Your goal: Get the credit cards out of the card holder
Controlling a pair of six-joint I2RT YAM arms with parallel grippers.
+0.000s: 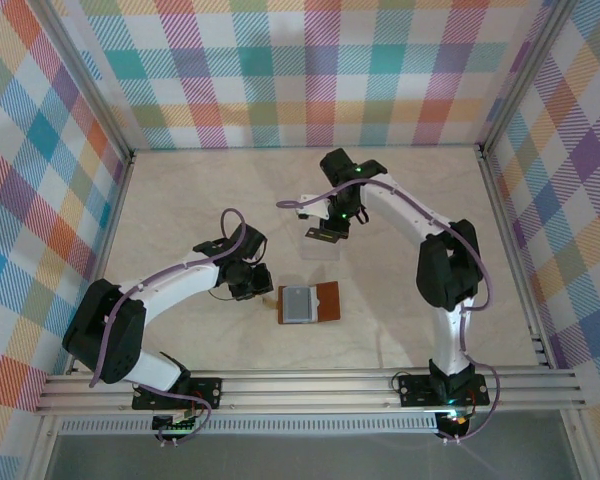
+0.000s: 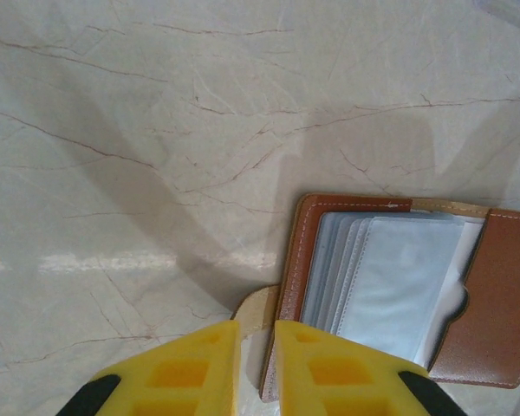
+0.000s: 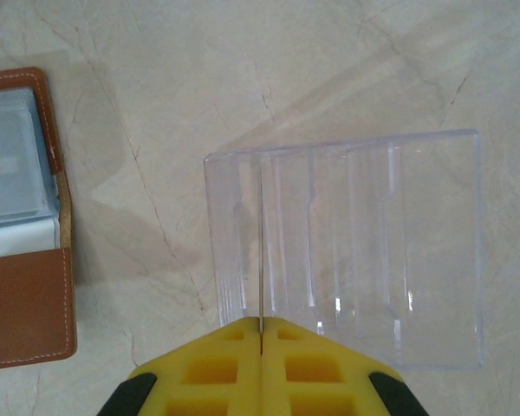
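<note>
— What is the overhead camera showing?

— The card holder (image 1: 327, 302) is lying open on the table (image 1: 180, 200), between the two arms. The left gripper (image 1: 252, 283) is hovering just beside its left edge. The right gripper (image 1: 328, 232) is hanging farther back, over a clear plastic tray (image 1: 323, 248).

— And the left wrist camera?

— The holder is sitting at lower right, its clear sleeves (image 2: 390, 286) fanning out of the brown cover. The left arm's yellow fingers (image 2: 199, 377) are standing a narrow slit apart, with the tan snap tab (image 2: 253, 310) lying at the mouth of that slit — whether they are pinching it cannot be told.

— The right wrist?

— There the right fingers (image 3: 217, 373) are pressing tight together on a credit card (image 3: 261, 251), which is showing edge-on as a thin line rising over the ridged tray. The holder is lying off to the left, apart from the tray.
</note>
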